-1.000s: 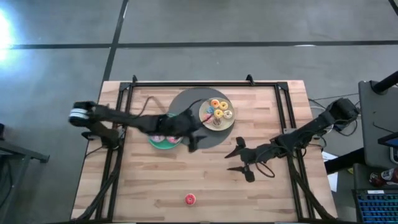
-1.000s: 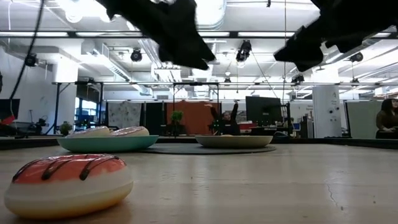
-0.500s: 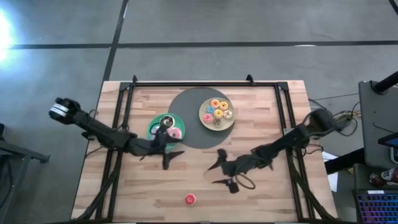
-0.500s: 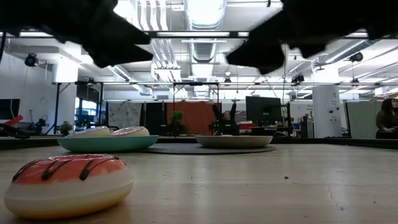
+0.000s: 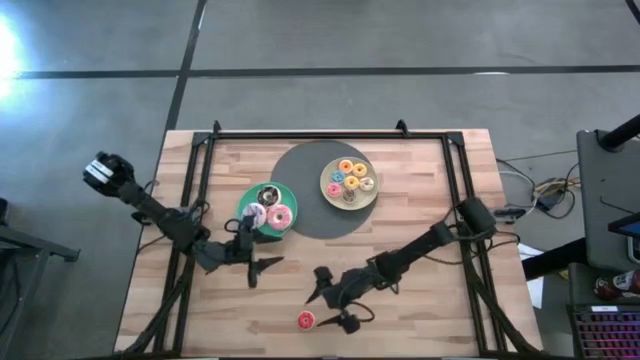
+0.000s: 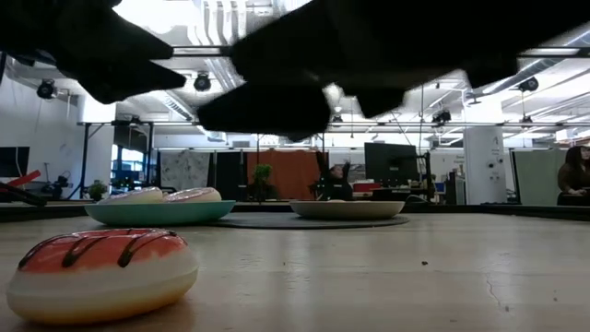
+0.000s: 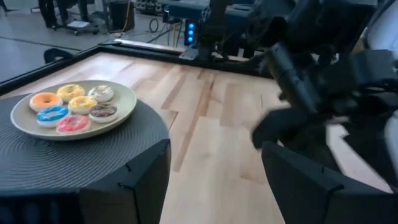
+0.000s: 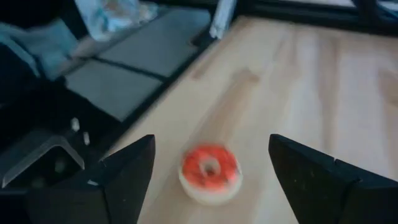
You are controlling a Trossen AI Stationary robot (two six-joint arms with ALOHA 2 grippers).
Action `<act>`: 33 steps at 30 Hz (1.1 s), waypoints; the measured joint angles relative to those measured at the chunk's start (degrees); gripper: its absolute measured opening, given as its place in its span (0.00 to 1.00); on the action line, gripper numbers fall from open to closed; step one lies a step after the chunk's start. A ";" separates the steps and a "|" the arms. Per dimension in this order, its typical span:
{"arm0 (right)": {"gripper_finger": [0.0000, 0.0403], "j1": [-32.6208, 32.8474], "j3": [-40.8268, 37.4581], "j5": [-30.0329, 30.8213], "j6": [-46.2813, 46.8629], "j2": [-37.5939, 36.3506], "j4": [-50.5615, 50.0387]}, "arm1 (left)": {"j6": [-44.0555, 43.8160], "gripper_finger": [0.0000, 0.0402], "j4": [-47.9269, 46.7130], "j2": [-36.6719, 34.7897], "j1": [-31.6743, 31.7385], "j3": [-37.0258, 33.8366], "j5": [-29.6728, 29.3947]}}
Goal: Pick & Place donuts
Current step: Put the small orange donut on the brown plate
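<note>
One red donut [image 5: 306,320] lies alone on the bare wood at the near edge of the table [image 5: 420,230], well apart from both plates; in the low view it is the big one close to the camera [image 6: 100,272], lying flat. It looks like the last piece left to move. The rest are already on plates: the small donuts [image 5: 349,178] sit together on the pale yellow plate [image 5: 328,193] at the far middle, and three larger ones, among them a pink donut [image 5: 280,215], lie on the green plate [image 5: 247,201] just left of it. Both plates rest on or against the dark round mat [image 5: 300,165].

The right gripper [image 5: 332,306] hangs just right of the red donut, jaws spread wide, not touching it; its wrist view shows the donut [image 8: 210,172] between the open fingers. The grab is not yet made, so the pick and the carry to a plate remain.

The left gripper [image 5: 260,270] waits near the green plate, jaws open and empty
</note>
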 joint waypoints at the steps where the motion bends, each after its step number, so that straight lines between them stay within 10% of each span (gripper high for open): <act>1: 0.77 -0.11 1.41 -1.04 0.22 1.26 0.69 | 0.11 0.57 0.04 0.00 -0.64 -0.02 -0.70; 33: 0.84 -1.39 11.19 -7.56 2.25 13.56 -1.06 | 1.42 0.57 1.26 0.02 -2.69 -0.24 -5.06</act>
